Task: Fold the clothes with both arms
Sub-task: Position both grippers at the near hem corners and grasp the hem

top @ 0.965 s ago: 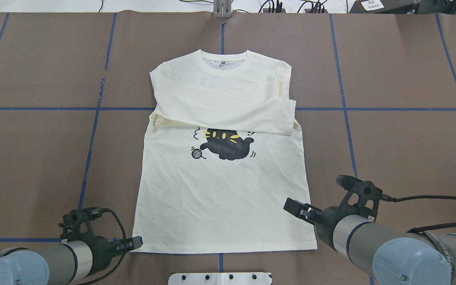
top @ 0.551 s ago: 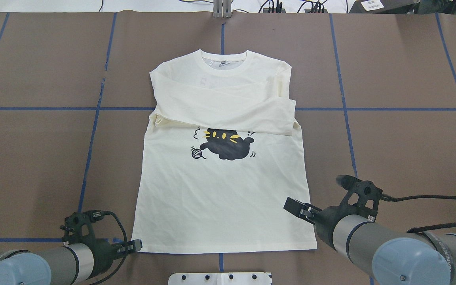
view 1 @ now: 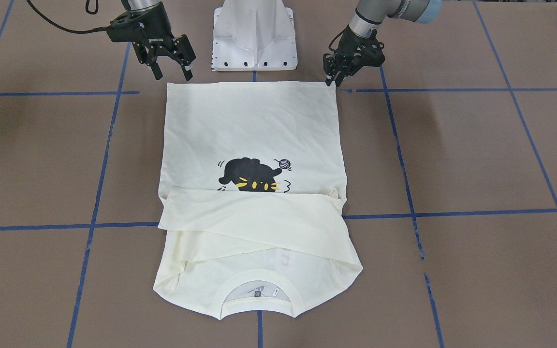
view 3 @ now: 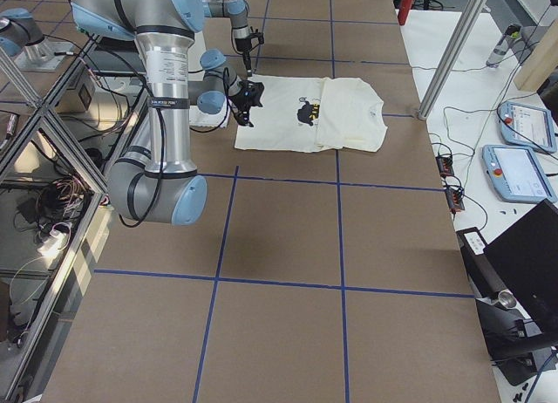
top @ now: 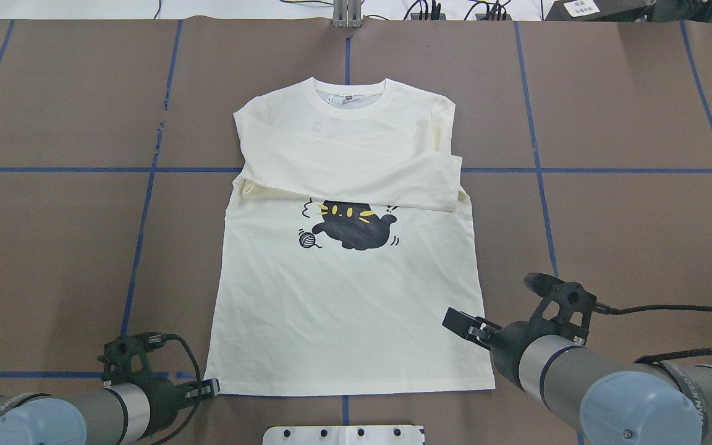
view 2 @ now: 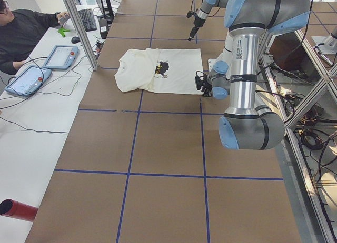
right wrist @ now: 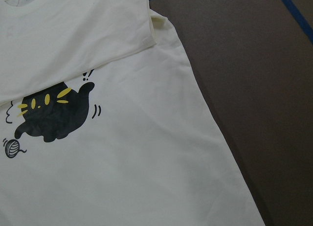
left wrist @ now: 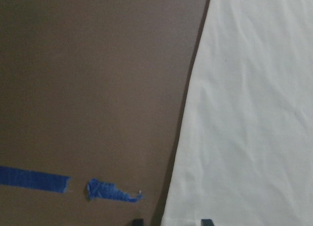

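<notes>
The cream long-sleeved T-shirt [top: 343, 309] lies flat on the brown table, print side up, collar away from me. Both sleeves are folded across the chest, just above the black cat print [top: 353, 225]. The red lettering is hidden. My left gripper [top: 211, 387] is low at the hem's left corner. In the left wrist view its fingertips [left wrist: 207, 221] stand apart with the shirt's edge [left wrist: 254, 113] between them, so it is open. My right gripper [view 1: 172, 72] is open and empty, held above the hem's right corner [top: 489, 383]. The right wrist view shows the print [right wrist: 51, 116].
The white pedestal base [view 1: 254, 34] stands just behind the hem, between the two arms. Blue tape lines [top: 146, 204] cross the brown table. An operator [view 2: 23, 27] sits with tablets at a side desk past the collar end.
My left gripper has barely moved and is still at the hem's left corner. The right arm and the shirt have not moved.
</notes>
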Available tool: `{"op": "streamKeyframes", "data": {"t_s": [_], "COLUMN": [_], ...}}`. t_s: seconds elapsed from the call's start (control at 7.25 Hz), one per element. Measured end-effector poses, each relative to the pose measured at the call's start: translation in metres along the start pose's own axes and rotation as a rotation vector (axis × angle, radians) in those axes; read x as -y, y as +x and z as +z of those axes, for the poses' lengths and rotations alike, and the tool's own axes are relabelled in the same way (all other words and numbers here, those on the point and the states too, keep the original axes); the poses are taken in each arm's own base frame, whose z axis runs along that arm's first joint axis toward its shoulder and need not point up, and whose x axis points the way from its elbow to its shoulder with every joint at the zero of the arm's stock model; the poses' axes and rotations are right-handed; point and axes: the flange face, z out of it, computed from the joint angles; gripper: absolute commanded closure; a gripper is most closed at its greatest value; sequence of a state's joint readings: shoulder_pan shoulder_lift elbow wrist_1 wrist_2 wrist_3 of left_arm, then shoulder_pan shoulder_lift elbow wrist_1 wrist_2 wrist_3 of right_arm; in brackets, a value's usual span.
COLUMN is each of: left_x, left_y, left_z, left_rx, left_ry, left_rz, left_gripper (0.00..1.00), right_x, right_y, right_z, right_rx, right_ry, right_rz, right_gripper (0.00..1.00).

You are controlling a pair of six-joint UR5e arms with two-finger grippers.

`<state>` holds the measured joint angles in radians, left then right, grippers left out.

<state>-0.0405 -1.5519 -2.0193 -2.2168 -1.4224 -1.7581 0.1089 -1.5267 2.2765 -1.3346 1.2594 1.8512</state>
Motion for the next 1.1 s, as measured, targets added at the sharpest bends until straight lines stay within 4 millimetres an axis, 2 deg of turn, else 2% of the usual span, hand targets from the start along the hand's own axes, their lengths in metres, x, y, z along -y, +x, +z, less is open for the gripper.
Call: {"op": "streamKeyframes", "data": {"t_s": [0.14, 0.69, 0.83, 1.1], "left_x": [-0.002, -0.01, -0.01, -0.008], "left_y": [0.004, 0.004, 0.005, 0.009], "left_z": [0.0, 0.001, 0.0, -0.002], "left_rx": [-0.006, -0.007, -0.009, -0.018], "left_ry": [-0.003, -0.016, -0.016, -0.014], "left_rz": [-0.006, -0.002, -0.002, -0.004], "left_gripper": [1.0, 1.0, 1.0, 1.0], "right_x": [0.0, -0.002, -0.007, -0.027], "right_y": [0.0, 0.003, 0.009, 0.029], "right_z": [0.0, 0.005, 0.009, 0.014], "right_rx": [0.0, -0.011, -0.021, -0.022], "right_ry": [0.0, 0.002, 0.011, 0.025], "right_rz": [0.0, -0.005, -0.007, 0.026], "right_gripper": [0.0, 0.0, 0.03, 0.15]}}
